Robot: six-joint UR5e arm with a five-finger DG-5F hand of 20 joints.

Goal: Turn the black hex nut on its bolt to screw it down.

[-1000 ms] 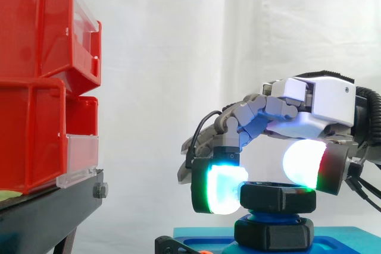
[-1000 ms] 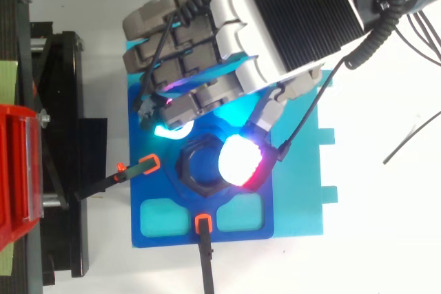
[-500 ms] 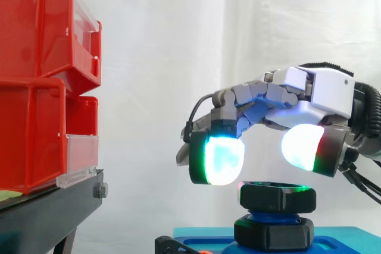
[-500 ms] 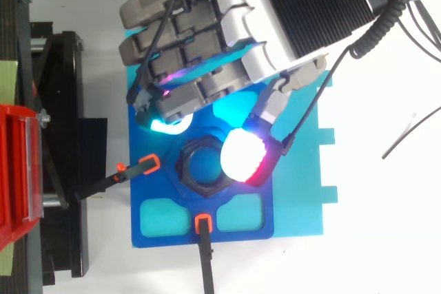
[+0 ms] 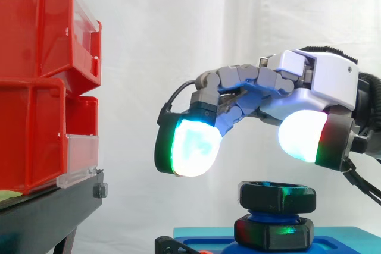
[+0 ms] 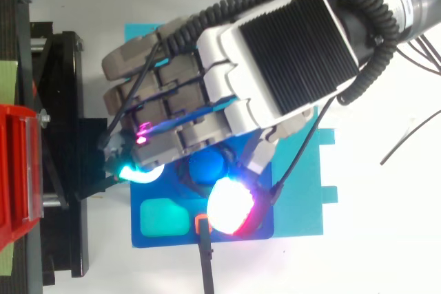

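Note:
The black hex nut [image 5: 277,197] sits on a blue bolt, above a second black hex piece [image 5: 272,232] at the bolt's foot on the blue plate [image 5: 333,233]. My hand [image 5: 309,87] hovers just above the nut and touches nothing. Its fingers are spread: a glowing white-green fingertip [image 5: 189,147] hangs left of the nut, and the white thumb pad [image 5: 303,136] hangs above its right side. From above, my hand [image 6: 275,67] covers most of the nut, and the blue bolt top [image 6: 207,165] shows between the pads.
Red bins [image 5: 41,81] are stacked on a black stand [image 5: 53,212] to the left. Black clamps with orange tips [image 6: 202,224] grip the blue plate [image 6: 303,197] at its near and left edges. A white table surface lies to the right.
The hand has let go of the nut and risen above it. Its fingers have spread wider, with the fingertip swinging out to the left.

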